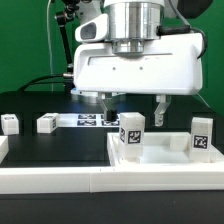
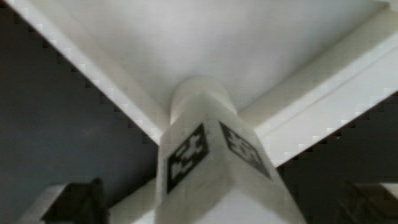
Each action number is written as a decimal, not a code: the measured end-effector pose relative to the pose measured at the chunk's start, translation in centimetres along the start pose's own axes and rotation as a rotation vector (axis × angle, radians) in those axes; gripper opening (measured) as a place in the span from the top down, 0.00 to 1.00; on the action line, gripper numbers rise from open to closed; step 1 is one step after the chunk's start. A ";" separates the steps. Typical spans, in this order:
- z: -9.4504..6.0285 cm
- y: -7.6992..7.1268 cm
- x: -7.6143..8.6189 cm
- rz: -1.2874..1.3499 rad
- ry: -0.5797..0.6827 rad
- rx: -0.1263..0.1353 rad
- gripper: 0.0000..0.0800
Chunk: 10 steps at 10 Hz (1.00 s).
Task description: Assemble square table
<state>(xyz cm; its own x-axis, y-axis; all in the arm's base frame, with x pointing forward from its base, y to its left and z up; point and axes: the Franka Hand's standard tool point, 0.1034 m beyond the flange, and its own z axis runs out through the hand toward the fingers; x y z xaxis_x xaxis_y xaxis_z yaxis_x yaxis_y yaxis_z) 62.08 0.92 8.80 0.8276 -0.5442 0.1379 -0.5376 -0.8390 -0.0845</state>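
- An upright leg (image 1: 131,131) stands in a corner of the tabletop (image 1: 160,162), at 6 o'clock from the gripper (image 1: 132,102), below the gap between its fingers.
- A second leg (image 1: 201,136) stands at 3 o'clock from the first.
- A third leg (image 1: 45,123) and a fourth leg (image 1: 10,123) lie off at 9 o'clock.
- The gripper's jaws are spread wide, holding nothing and clear of the upright leg.

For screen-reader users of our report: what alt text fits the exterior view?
Open jaws hang above an upright tagged leg standing on the white tabletop, a second leg toward the exterior view's right. Two more legs sit on the black table.
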 end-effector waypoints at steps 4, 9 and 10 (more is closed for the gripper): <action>-0.1 0.1 0.2 -0.290 0.002 0.000 0.19; 0.0 0.0 0.1 -0.615 0.003 -0.014 0.19; 0.0 0.0 0.1 -0.633 0.003 -0.015 0.19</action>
<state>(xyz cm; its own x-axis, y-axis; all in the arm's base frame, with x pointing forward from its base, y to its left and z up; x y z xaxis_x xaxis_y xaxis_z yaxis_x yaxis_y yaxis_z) 62.17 0.84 8.85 0.9855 0.0579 0.1593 0.0540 -0.9981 0.0283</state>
